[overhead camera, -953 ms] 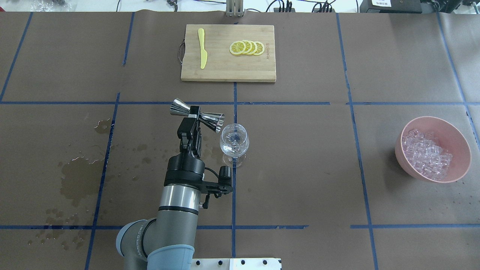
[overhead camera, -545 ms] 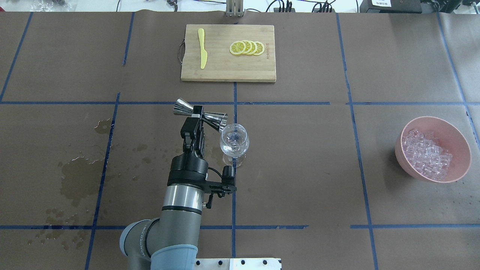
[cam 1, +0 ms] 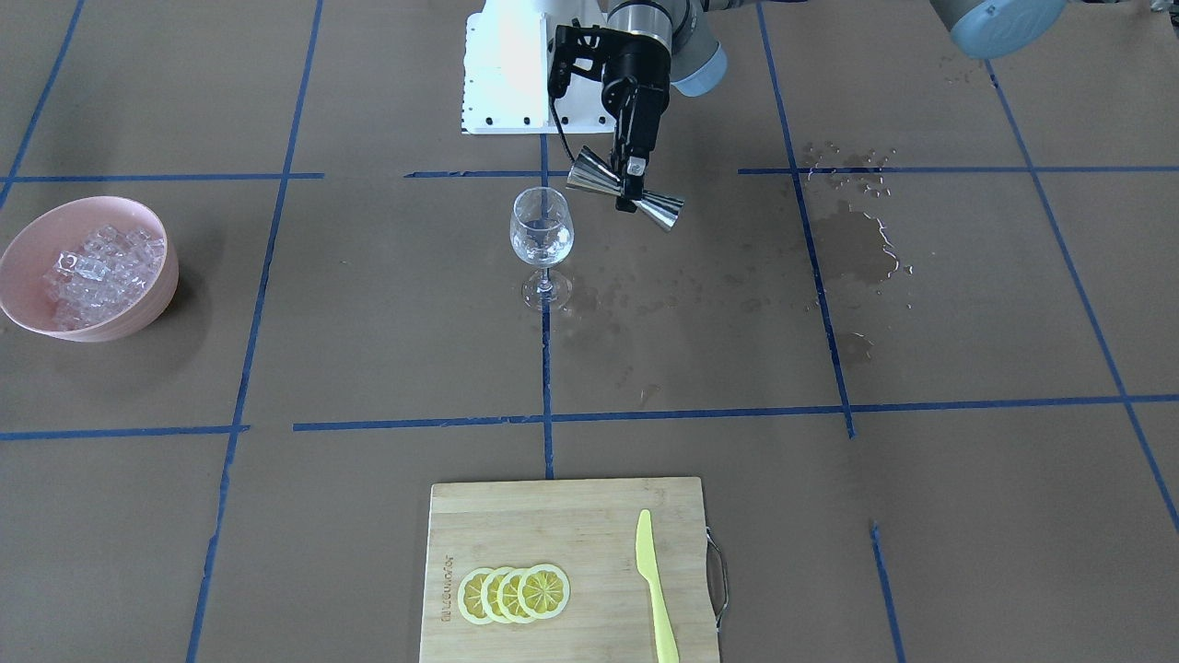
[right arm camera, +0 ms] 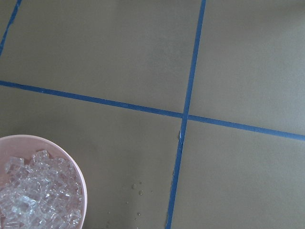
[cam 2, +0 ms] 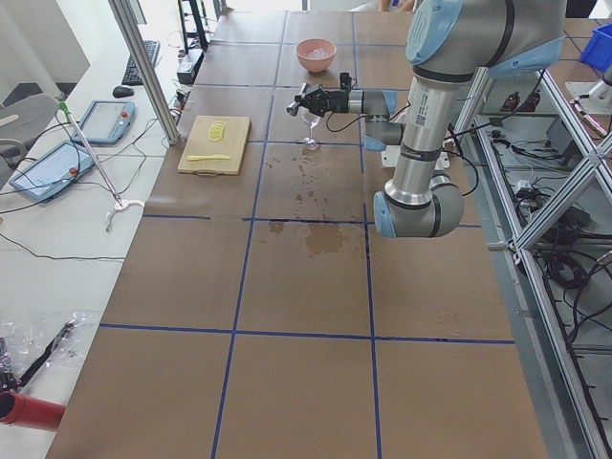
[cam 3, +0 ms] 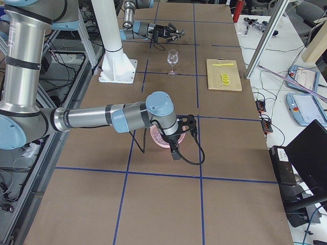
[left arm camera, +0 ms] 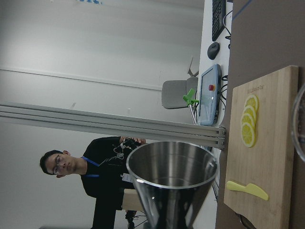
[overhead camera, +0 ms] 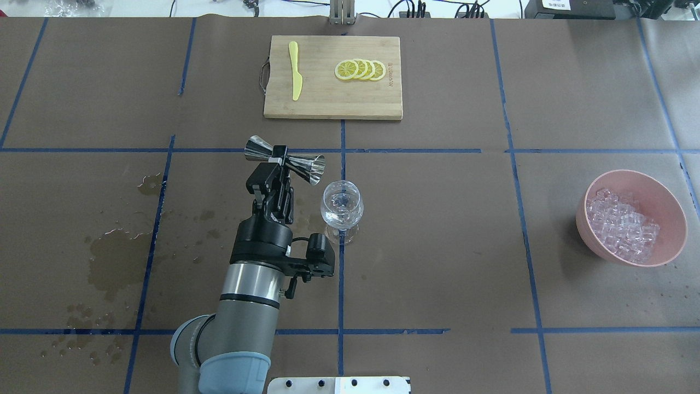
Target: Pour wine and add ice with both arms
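Since half a second ago, has drawn the steel jigger [overhead camera: 306, 165] up and leftward in the overhead frame, off the rim of the wine glass [overhead camera: 342, 205], and levelled it; has swung the left arm [overhead camera: 251, 306] leftward too. Grips the jigger at its narrow waist with the left pincer [overhead camera: 280, 158], fingers closed hard against the steel. Holds it almost horizontal in the air, wide mouth toward the glass, near the rim but apart from it, left of centre in the overhead frame. Seen from across the worktop [overhead camera: 437, 246], sits above centre, just right of the upright glass.

Low in the glass, what looks like a trace of near-colourless wine [cam 1: 542, 250]; cannot tell whether any is in the jigger.

At the right edge of the overhead frame, well apart from the glass: the ice [overhead camera: 620, 227], heaped in a pink bowl [overhead camera: 668, 208]. In the lower left corner of the right wrist frame, the same heap. Near mid-frame in the right-side view, the right pincer [cam 3: 173, 135] above that bowl; cannot tell how far open or whether anything is held.

At top centre of the overhead frame: a wooden cutting board [overhead camera: 328, 101] with overlapping lemon slices [overhead camera: 361, 69] and a yellow knife [overhead camera: 295, 71]. On the left part of the worktop, wet stains [overhead camera: 109, 257].
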Robot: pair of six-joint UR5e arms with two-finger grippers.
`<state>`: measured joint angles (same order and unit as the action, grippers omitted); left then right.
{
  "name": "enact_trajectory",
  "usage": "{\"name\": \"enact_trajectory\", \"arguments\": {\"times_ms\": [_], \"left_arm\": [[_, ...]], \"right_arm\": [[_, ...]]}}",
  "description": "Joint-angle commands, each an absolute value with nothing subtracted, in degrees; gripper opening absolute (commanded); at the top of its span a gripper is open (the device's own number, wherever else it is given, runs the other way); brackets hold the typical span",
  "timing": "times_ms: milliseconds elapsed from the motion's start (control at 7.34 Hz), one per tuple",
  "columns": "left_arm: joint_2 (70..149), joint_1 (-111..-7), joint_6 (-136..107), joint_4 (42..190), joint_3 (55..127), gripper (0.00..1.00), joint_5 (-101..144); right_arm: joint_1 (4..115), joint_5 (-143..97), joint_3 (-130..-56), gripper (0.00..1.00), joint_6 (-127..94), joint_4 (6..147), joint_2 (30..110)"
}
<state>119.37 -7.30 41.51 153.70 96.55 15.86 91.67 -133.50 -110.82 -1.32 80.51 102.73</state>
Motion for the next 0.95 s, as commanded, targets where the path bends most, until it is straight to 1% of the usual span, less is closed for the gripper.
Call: {"name": "enact_trajectory", "arguments": {"times_ms": [0,272,545,817], "left_arm": [[113.23,-8.17,41.57,165.80,96.86,0.00,20.10],[108.66,-10.71,41.57,172.31,96.94,0.00,25.11],[99.37,-13.26,41.57,183.19,96.94,0.00,31.53],[90.57,-13.62,41.57,192.09,96.94,0.00,33.92]], "right_arm": [[91.67,-133.51,-110.83,1.00,-1.23,80.42,102.66],[91.67,-133.51,-110.92,1.00,-1.23,80.42,102.66],[91.67,-133.51,-111.09,1.00,-1.23,80.42,102.66],[91.67,-133.51,-111.09,1.00,-1.14,80.42,102.66]]}}
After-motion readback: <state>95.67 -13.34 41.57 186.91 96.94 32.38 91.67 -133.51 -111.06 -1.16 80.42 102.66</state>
